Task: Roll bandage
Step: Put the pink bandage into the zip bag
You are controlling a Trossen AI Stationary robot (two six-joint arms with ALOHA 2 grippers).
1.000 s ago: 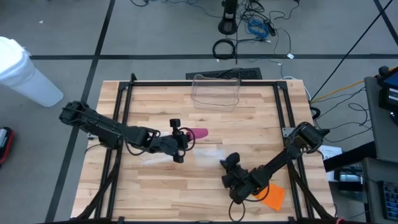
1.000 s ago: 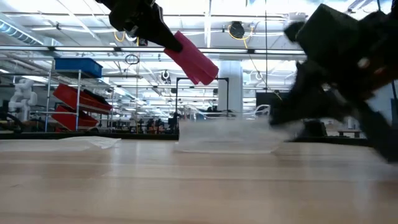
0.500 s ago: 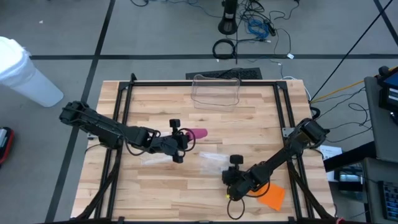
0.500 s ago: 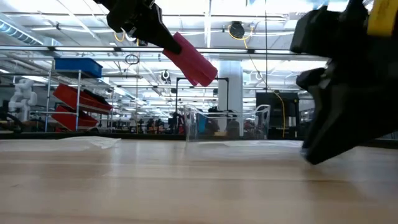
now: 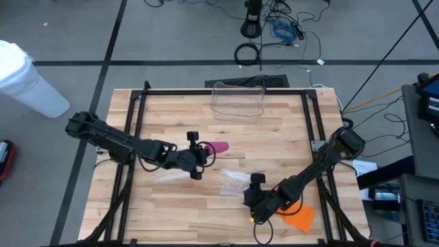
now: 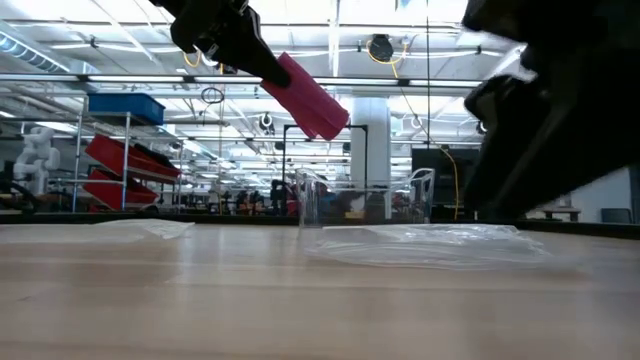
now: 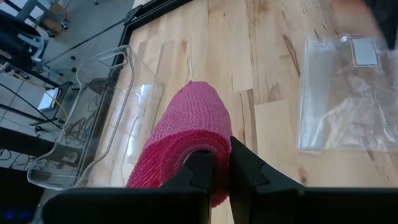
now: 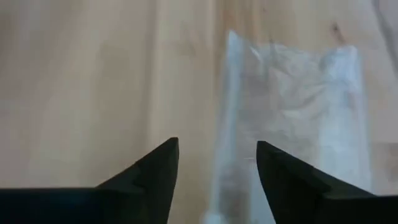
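While the left gripper (image 5: pixel 203 154) clamps its two dark fingers (image 7: pixel 205 177) on one end of the pink roll of crepe bandage (image 7: pixel 186 140), the roll hangs clear of the pale wooden butcher-block bench (image 5: pixel 274 130), above its middle. Its woven surface looks rough and fibrous, wound into a short, thick cylinder. Seen from above, the long axis runs from the gripper toward the bench's right edge; seen level with the bench top, the free end tilts downward. A flat, crinkled clear plastic wrapper (image 5: pixel 234 181) with a small white label lies on the wood toward the front edge, near the right gripper (image 5: pixel 256 185), whose pointed dark fingers (image 8: pixel 155 168) stand wide apart and hold nothing, with the wrapper showing beyond them. A clear, rounded rectangular plastic tray (image 5: pixel 238 100) with thin glossy walls sits at the middle of the back edge. A flat orange sheet (image 5: pixel 300 217) lies near the front right corner, partly under the right arm. A second, fainter clear film (image 5: pixel 167 176) lies under the left arm.
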